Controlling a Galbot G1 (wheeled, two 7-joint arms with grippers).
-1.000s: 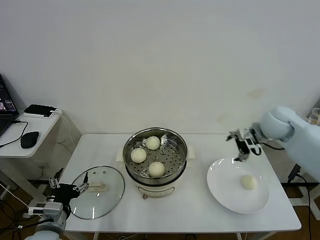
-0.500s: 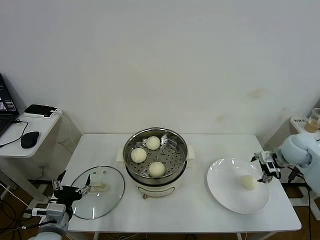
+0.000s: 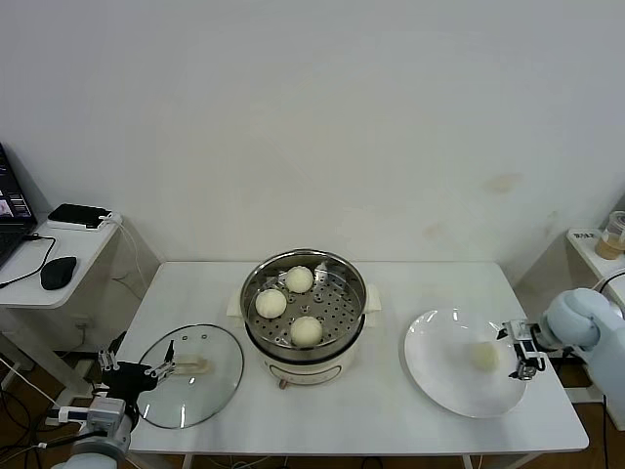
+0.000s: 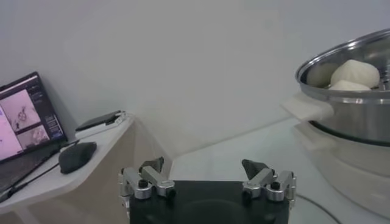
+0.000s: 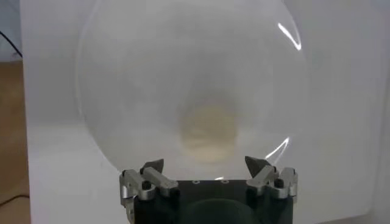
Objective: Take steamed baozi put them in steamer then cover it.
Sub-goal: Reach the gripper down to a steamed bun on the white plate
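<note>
Three steamed baozi [image 3: 306,330] lie on the perforated tray of the steamer [image 3: 304,315] at the table's middle. A fourth baozi [image 3: 485,357] lies on the white plate [image 3: 439,362] at the right; in the right wrist view it [image 5: 208,131] is just ahead of the jaws. My right gripper [image 3: 519,349] is open and empty at the plate's right edge, beside that baozi; it also shows in its own wrist view [image 5: 209,167]. The glass cover [image 3: 190,373] lies flat at the front left. My left gripper [image 3: 137,371] is open and empty at the cover's left edge.
A side table at the far left holds a laptop [image 4: 27,119], a black mouse [image 3: 57,272] and a black box [image 3: 78,215]. A small shelf with a cup [image 3: 615,233] stands at the far right. The table's front edge is close below the plate and cover.
My right gripper has swung from behind the plate down to the plate's right edge, level with the lone baozi. The left arm has barely moved.
</note>
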